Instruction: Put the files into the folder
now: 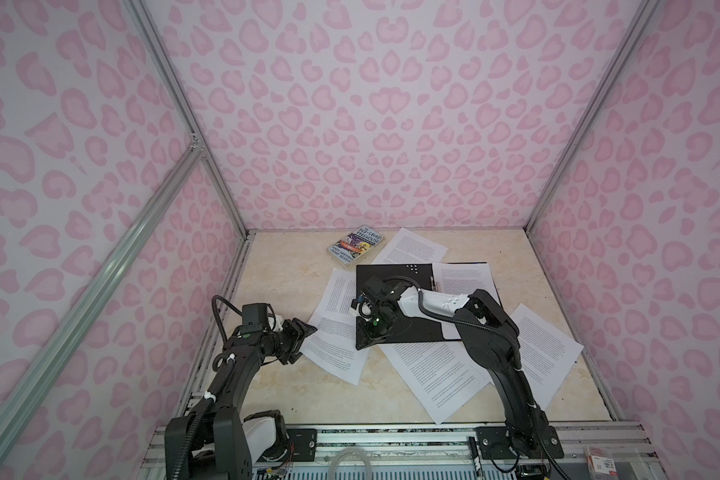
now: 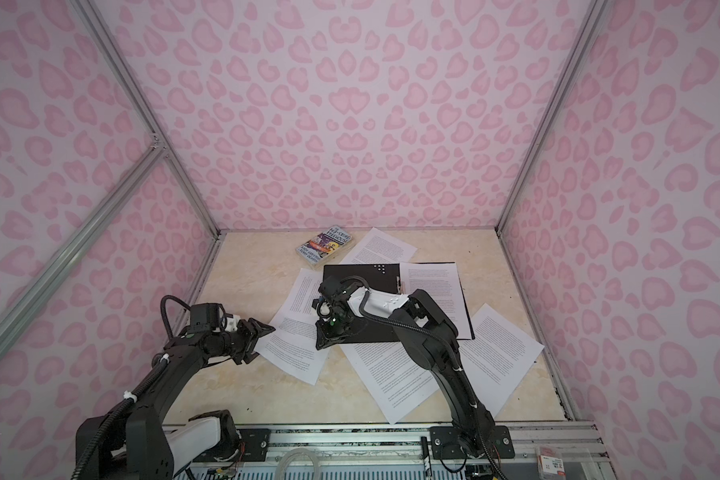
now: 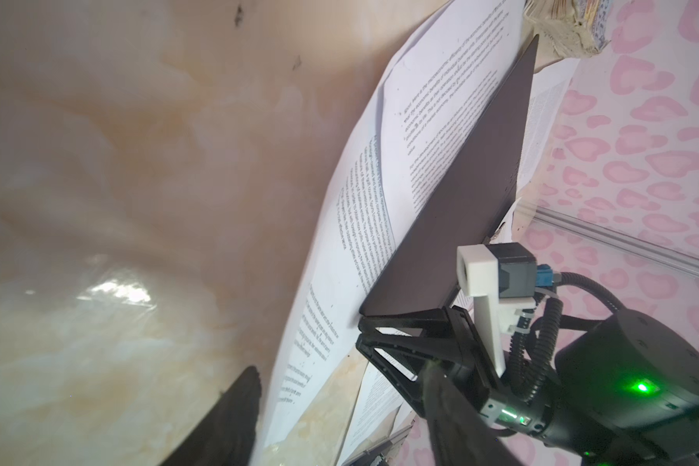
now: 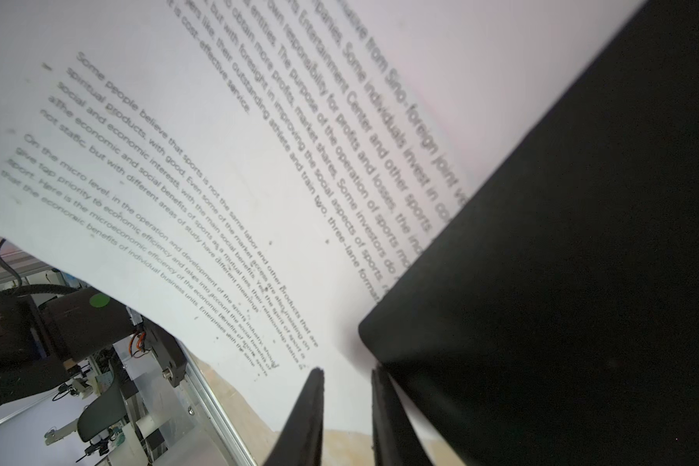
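Observation:
The folder [image 1: 375,274] [image 2: 350,274] lies open, black inside up, mid-table. Its near-left corner [image 3: 473,201] [image 4: 582,242] is raised and leans on the outer side of one finger of my right gripper [image 1: 364,338] [image 2: 323,338] [image 3: 360,331] [image 4: 347,371]. That gripper's jaws stand a little apart with nothing between them. Several files are scattered around and partly under the folder [image 1: 433,374] [image 2: 391,374] [image 4: 259,161]. One sheet [image 1: 333,353] [image 2: 296,349] [image 3: 440,101] has its left edge between the spread fingers of my left gripper [image 1: 302,343] [image 2: 260,343] [image 3: 340,369], which is open.
A colourful paperback book [image 1: 356,245] [image 2: 325,249] [image 3: 561,20] lies at the back of the table. One sheet [image 1: 466,278] rests on the folder's right half. Pink-patterned walls enclose the table on three sides. The arm bases stand on the front rail [image 1: 391,440].

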Robot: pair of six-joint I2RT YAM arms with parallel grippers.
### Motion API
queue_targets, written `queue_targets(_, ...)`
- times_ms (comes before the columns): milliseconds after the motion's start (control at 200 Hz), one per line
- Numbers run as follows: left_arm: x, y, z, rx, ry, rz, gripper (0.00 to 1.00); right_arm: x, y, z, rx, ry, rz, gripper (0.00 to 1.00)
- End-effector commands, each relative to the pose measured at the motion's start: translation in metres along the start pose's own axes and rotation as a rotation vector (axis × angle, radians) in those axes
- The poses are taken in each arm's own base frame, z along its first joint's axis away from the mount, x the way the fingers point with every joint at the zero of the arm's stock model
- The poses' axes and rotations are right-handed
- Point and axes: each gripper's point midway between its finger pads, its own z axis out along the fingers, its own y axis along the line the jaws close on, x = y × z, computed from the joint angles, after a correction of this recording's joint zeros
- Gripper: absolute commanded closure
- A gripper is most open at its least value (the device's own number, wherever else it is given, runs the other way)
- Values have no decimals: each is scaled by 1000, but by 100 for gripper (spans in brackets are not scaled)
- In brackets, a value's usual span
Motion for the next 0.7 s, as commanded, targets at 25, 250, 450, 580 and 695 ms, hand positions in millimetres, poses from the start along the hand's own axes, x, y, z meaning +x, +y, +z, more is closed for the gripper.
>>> queue_targets(25,0,6,-2,-31,-12,18,55,5,-10,4,37,12,17,76)
queue_targets(250,-2,7,-2,-48,-15,28,80,1,-5,0,12,0,20,75)
queue_targets(450,-2,5,-5,-62,-6,38,97,-21,4,-38,14,-99,7,68)
queue_targets(580,0,-6,-13,-42,1,63,97,-42,10,-88,7,-219,26,50)
queue_targets(695,4,-12,-24,-51,-7,79,97,-53,10,-139,4,-338,52,36)
